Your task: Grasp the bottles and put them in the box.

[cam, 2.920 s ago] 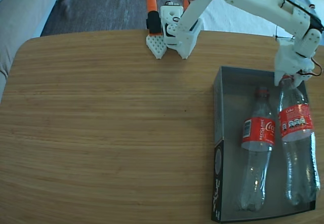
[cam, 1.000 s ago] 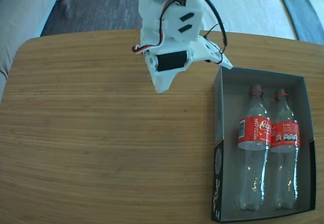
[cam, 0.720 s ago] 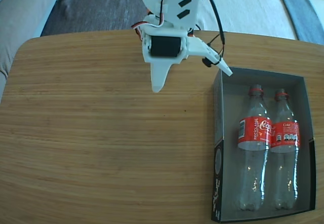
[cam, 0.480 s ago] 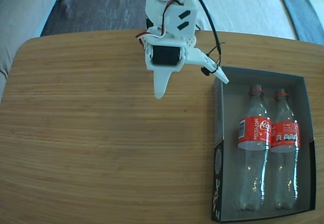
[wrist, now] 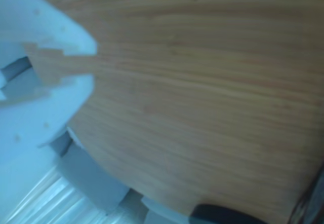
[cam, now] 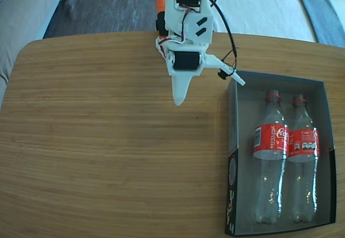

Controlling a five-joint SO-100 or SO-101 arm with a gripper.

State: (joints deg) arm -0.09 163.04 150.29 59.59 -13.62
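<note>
Second bottle got dropped in a few seconds back, so both bottles (cam: 283,160) now lie side by side in the box (cam: 233,141) at the worktop's (cam: 108,152) right edge. Looks done to me. The pincer (cam: 207,90) has swung back left to the far side, shut, empty, well clear of the box.
</note>
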